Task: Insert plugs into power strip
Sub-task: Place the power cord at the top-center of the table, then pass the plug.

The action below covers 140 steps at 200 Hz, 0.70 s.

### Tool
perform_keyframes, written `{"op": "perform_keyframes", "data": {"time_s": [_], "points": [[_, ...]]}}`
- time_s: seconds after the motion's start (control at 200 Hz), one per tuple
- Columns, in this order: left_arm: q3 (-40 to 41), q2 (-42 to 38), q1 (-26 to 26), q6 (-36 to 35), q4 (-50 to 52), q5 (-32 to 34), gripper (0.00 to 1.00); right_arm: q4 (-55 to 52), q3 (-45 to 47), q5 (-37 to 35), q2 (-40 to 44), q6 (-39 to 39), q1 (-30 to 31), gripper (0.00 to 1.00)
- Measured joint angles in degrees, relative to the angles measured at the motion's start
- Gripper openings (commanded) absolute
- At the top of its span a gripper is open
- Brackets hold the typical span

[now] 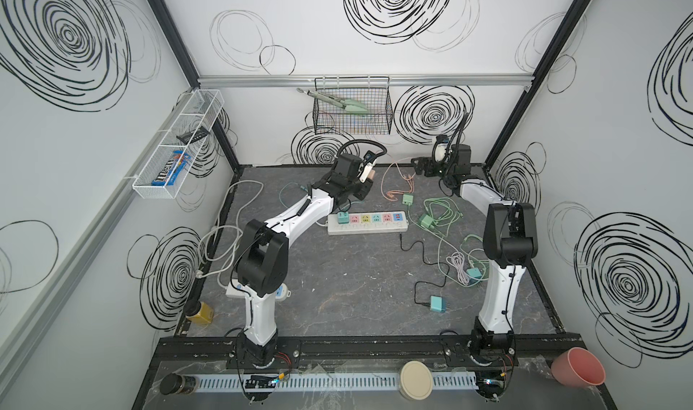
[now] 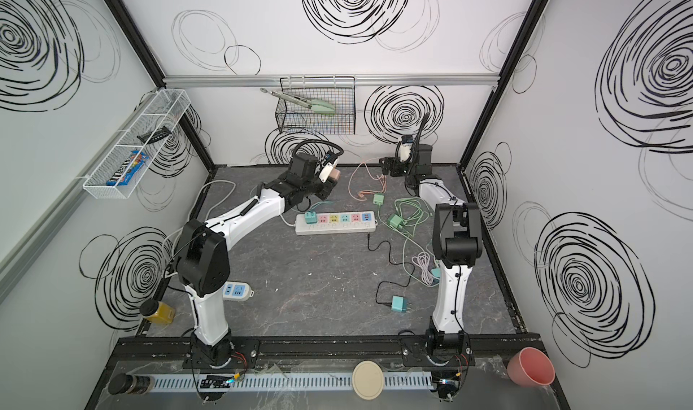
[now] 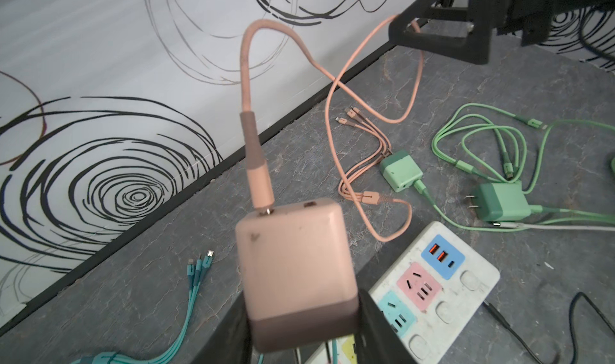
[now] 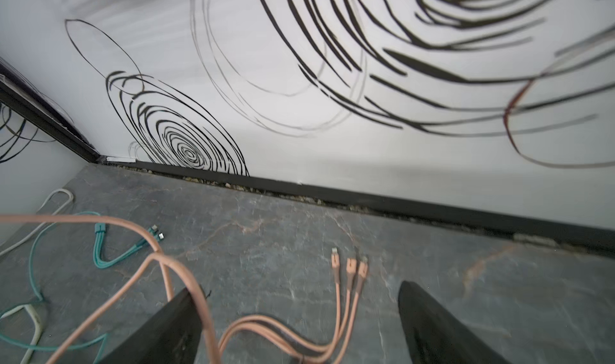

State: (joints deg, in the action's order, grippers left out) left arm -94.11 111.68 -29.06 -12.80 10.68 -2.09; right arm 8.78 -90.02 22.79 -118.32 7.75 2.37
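My left gripper (image 3: 299,322) is shut on a pink plug (image 3: 293,265), held above the table behind the middle of the power strip (image 1: 360,229); in both top views the plug (image 1: 369,174) shows at the gripper's tip. Its pink cable (image 3: 248,89) loops away to my right gripper (image 1: 422,166), which stands open near the back wall. That cable (image 4: 159,262) drapes over one finger (image 4: 173,325), with nothing between the jaws. A teal plug (image 1: 342,218) sits in the strip's leftmost socket. Two green plugs (image 1: 408,200) (image 1: 425,221) and two teal ones (image 1: 437,304) (image 1: 473,273) lie loose at the right.
Green, white and black cables (image 1: 423,254) tangle on the right half of the table. A small white and blue power strip (image 2: 236,291) lies by the left arm's base, with white cord (image 1: 232,217) along the left wall. A yellow jar (image 1: 200,311) stands front left.
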Motion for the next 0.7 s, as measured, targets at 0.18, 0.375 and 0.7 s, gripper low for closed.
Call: {"op": "perform_keyframes", "data": {"time_s": [0.18,0.375,0.7], "points": [[-2.8,1.3,0.2,-5.2,2.1,-1.6,0.00,-5.6,7.1,-0.8,9.7,2.2,-1.1,0.97],[-3.2,1.6,1.1,-6.1,2.9,-1.6,0.00,-2.8,18.0,-3.0,21.3,7.2,-3.7,0.97],[-9.5,5.6,5.1,-3.0,4.0,1.7,0.00,0.4,20.3,12.4,17.2,8.7,-13.2,1.00]]}}
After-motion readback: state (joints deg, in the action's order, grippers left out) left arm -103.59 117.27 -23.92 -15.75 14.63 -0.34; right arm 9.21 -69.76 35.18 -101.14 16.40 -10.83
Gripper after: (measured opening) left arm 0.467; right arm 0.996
